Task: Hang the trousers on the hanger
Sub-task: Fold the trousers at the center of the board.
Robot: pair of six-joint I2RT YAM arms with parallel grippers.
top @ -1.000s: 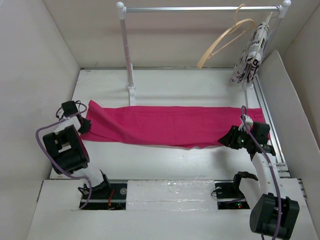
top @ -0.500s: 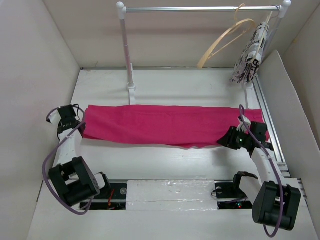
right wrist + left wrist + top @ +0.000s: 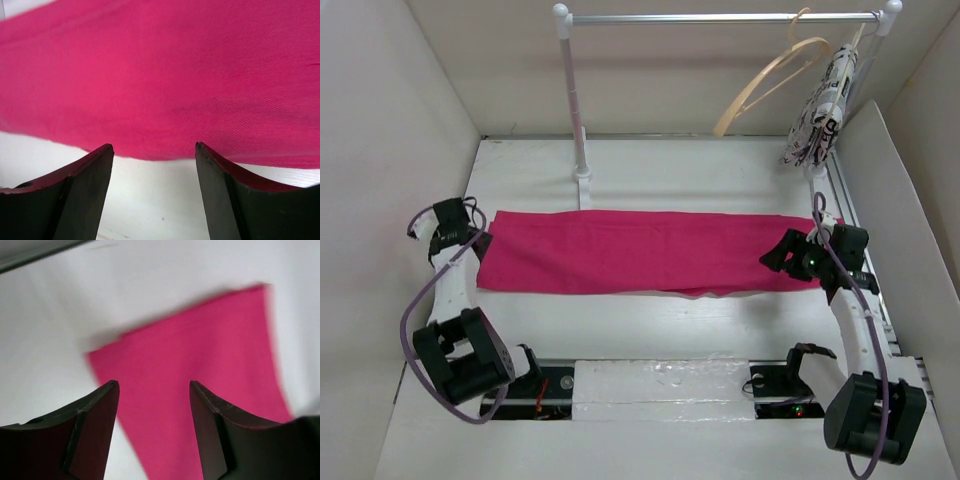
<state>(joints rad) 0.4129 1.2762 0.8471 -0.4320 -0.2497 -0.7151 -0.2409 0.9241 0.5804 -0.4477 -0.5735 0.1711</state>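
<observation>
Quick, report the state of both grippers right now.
Left gripper: open, holding nothing, at the left end of the bright magenta-pink cloth trousers.
Right gripper: open, holding nothing, over the trousers' near edge.

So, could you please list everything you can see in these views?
trousers: one, magenta-pink, flat across the table.
hanger: one, tan wood, hooked on the rail, right part.
patterned garment: one, black-and-white, hanging at the rail's right end.
rail: one, white posts, metal bar, far side of the table.
table: one, white, under everything.
walls: three, off-white, left, back, right.
left arm: one, black-and-white, purple cable, near left.
right arm: one, same colours, near right.
left pincer: one, dark, open, at the trousers' left end.
right pincer: one, dark, open, at the trousers' right end.
</observation>
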